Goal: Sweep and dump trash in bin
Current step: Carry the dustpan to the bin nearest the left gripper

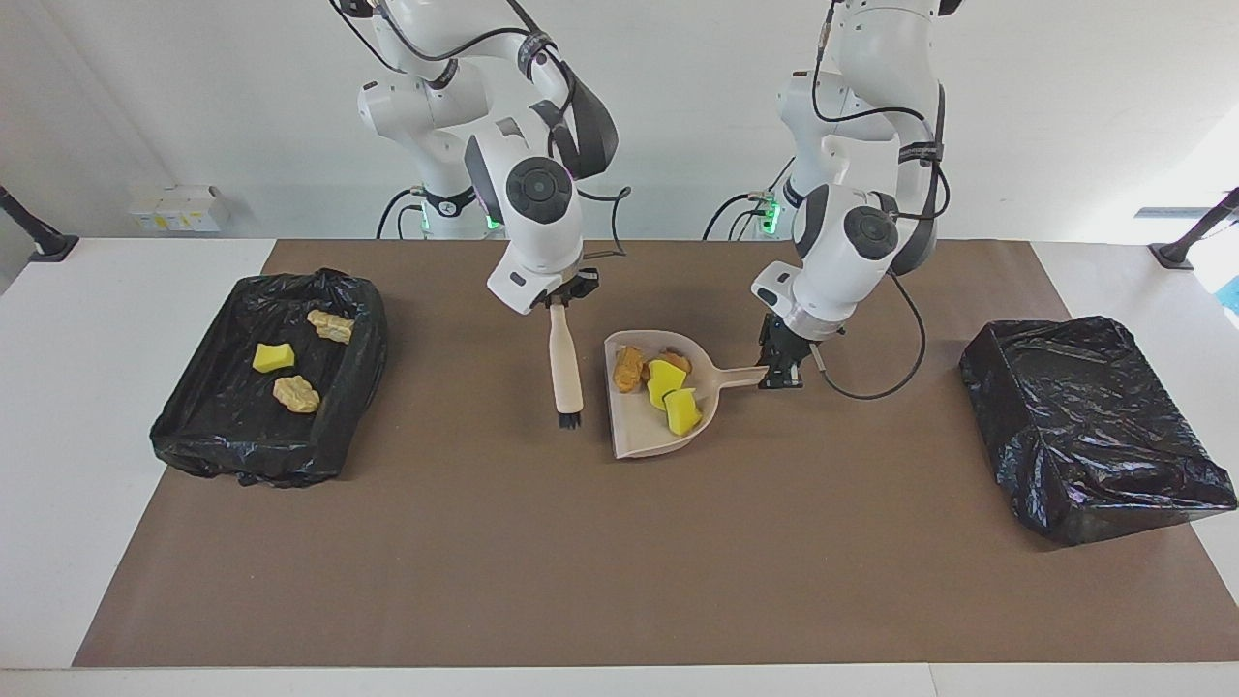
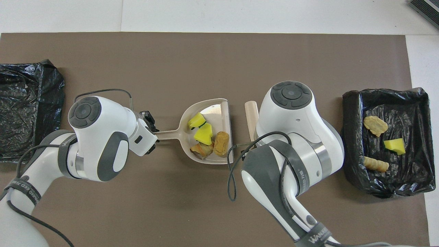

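- the trash is split: four lumps, two yellow sponge chunks [image 1: 668,382] and two brown bread-like pieces [image 1: 629,368], lie in the beige dustpan [image 1: 639,436] in the middle of the tabletop [image 1: 581,561]; three more lie in the black-lined bin [image 1: 194,426] at the right arm's end.
- the left pincer [image 1: 780,373] is clamped on the end of the dustpan's handle; the right pincer [image 1: 561,295] is clamped on the top of the brush [image 1: 564,373], which hangs bristles-down just beside the pan's open lip, apart from it.
- the lumps look light and soft, so they should roll or bounce easily; best carried by the pan, not pinched one by one, with the pan's lip tipped a little upward.
- the pan looks stiff and light, yet held only at the handle tip it may sag or twist.
- the lip side has no wall, so pieces could slide off there.
- a second black-lined bin [image 1: 1094,426] sits at the left arm's end, with bare tabletop between it and the pan; the brush and right arm stand between the pan and the bin holding trash.
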Controlling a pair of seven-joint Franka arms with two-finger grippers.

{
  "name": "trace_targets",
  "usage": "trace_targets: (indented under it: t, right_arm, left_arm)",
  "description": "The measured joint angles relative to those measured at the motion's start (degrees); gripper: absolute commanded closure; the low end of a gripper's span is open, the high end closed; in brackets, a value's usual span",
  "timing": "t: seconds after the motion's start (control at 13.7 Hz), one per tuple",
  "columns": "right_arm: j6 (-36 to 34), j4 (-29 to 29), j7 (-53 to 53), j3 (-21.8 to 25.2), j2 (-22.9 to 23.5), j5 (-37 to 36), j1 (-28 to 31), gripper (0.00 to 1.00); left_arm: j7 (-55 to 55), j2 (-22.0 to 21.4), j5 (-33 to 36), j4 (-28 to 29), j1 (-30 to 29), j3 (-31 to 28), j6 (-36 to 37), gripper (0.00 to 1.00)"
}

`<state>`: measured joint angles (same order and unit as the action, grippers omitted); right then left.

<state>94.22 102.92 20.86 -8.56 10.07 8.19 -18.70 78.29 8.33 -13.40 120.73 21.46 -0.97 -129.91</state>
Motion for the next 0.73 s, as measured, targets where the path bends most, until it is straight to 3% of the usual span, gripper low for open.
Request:
trace_targets:
  t: [0.29,0.51,0.73]
  right_arm:
    - [1.2,1.8,0.2,0.0,-0.7,3.0,-1.1,1.0]
    - [6.8,8.0,0.7,-0.1,-3.3,4.2,-2.8,1.0]
    - [12.7,12.8,8.2,-0.2,-5.2,5.0,-8.2,1.0]
  left_arm:
    - [8.4,0.0,-0.2,-5.4,-6.1,-0.1,6.3,1.0]
    - [13.5,0.1,-0.2,-9.8,-11.6,-0.1,12.6,1.0]
    - [18.8,0.7,-1.2,-13.4,-18.0,-0.1,18.1,1.0]
